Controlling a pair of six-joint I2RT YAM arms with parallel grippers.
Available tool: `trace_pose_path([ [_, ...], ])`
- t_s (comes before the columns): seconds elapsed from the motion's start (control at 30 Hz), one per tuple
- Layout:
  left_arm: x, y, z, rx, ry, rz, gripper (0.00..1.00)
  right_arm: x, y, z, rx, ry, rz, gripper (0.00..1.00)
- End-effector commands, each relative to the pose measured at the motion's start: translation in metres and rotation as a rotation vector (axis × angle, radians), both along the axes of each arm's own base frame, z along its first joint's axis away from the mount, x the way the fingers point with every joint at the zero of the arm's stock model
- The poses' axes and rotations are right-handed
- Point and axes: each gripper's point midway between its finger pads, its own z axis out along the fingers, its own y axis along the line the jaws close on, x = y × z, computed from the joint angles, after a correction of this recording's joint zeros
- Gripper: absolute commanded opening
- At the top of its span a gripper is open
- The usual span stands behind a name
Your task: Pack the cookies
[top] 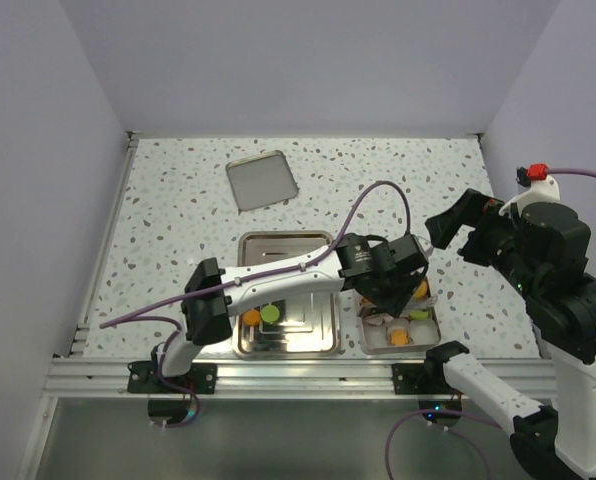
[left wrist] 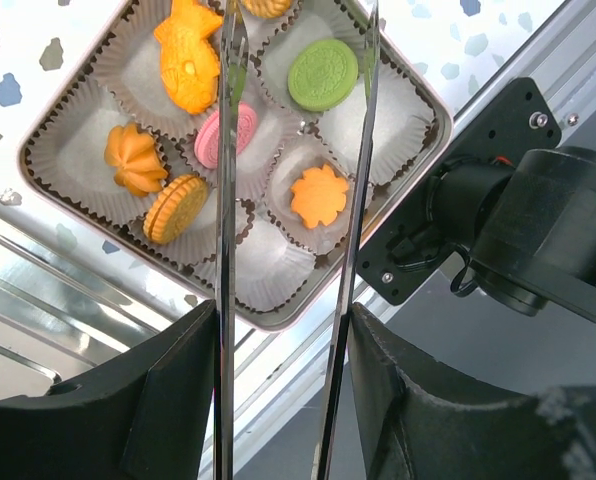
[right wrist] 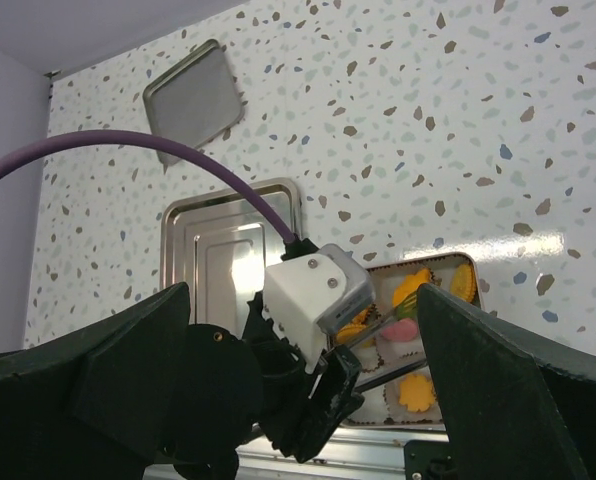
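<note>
Here, the left gripper (left wrist: 300, 40) hovers over a square tin (left wrist: 278, 322), its two thin blades apart with nothing between them. Orange, green and pink cookies (left wrist: 323, 73) sit in the tin's white paper cups (left wrist: 263, 262). An orange cookie (top: 250, 317) and a green cookie (top: 270, 313) lie on a metal tray (top: 288, 238) just beside the tin. The right gripper (right wrist: 303, 290) is spread wide and empty, raised off to the right.

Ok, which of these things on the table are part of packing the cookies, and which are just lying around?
Part of the job:
cookies
tray under them
tin
left gripper over the tin

Just lying about:
lid at the back of the table
</note>
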Motion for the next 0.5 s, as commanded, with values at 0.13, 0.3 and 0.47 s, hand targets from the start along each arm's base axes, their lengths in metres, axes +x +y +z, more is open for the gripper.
trace_pose_path([
  [0.13, 0.005, 0.023, 0.067, -0.098, -0.078, 0.011, 0.56, 0.006, 0.001, 0.002, -0.004, -0.014, 0.0, 0.99],
  [0.3, 0.001, 0.063, 0.088, -0.086, -0.108, 0.057, 0.56, 0.008, 0.005, 0.0, 0.006, -0.006, 0.011, 0.99],
  [0.47, -0.004, 0.123, 0.088, -0.018, -0.111, 0.145, 0.56, 0.008, 0.009, -0.002, 0.022, -0.001, 0.025, 0.99],
])
